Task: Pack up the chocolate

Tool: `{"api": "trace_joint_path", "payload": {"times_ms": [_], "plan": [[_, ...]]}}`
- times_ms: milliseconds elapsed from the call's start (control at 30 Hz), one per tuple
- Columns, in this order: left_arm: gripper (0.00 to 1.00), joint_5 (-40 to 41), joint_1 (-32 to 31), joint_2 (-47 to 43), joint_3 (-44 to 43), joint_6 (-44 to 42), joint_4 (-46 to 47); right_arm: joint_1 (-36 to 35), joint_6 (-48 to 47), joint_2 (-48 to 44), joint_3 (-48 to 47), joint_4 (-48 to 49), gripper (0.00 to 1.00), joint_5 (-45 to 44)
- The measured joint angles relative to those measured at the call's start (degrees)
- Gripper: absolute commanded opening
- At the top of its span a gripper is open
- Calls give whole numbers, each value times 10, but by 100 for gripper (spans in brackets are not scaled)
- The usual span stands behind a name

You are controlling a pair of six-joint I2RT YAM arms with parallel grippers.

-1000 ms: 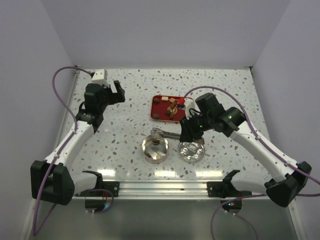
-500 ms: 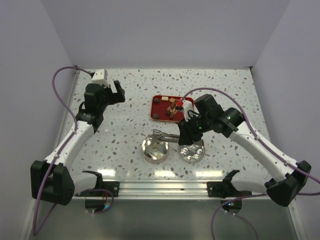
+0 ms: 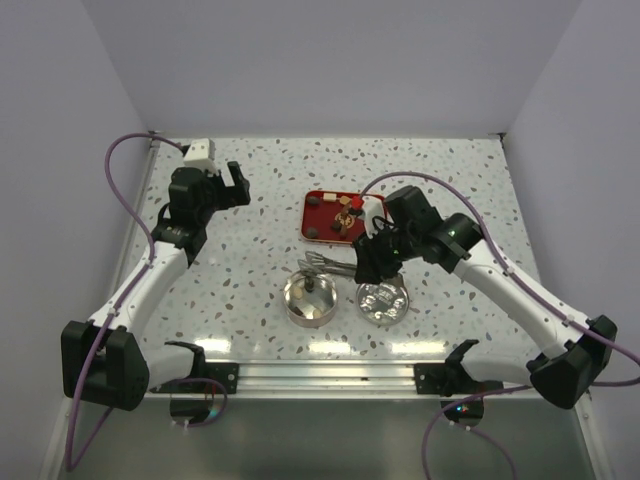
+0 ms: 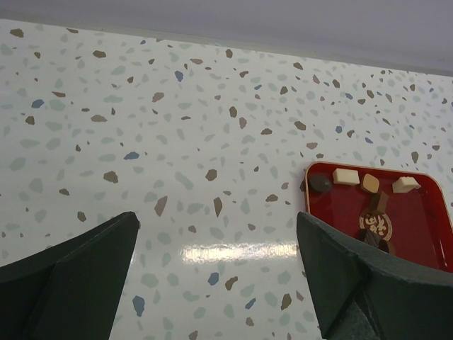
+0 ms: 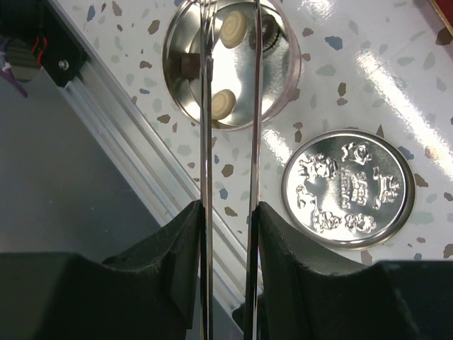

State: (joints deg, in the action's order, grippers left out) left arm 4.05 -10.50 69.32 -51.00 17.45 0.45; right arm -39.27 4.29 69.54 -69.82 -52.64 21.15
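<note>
Several pieces of chocolate (image 4: 347,176), cream, tan and dark, lie on the red tray (image 4: 340,212), seen in the left wrist view. More chocolate (image 5: 233,28) lies inside the open round tin (image 5: 170,49): two cream rounds and a dark square. My right gripper (image 5: 230,227) is shut on metal tongs (image 5: 207,142), whose two arms reach out over the tin. In the top view the tongs (image 3: 325,265) point left above the tin (image 3: 296,310). My left gripper (image 4: 217,234) hangs open over bare table, left of the tray.
The tin's embossed lid (image 5: 347,188) lies flat on the table right of the tin, also visible from above as the lid (image 3: 382,302). An aluminium rail (image 3: 330,375) runs along the near table edge. White walls close in the back and sides.
My right gripper has drawn back a little toward the tray with the tongs, and the tongs' arms have spread slightly. The left arm has not moved.
</note>
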Motion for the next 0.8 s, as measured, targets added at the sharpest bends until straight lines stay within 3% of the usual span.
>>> {"api": "trace_joint_path", "payload": {"times_ms": [300,800], "plan": [[100,0,0,0,0,0,-2,22,2,70,-11,63,39,-28],[100,-1,0,0,0,0,-2,121,9,170,-38,138,39,-87]]}}
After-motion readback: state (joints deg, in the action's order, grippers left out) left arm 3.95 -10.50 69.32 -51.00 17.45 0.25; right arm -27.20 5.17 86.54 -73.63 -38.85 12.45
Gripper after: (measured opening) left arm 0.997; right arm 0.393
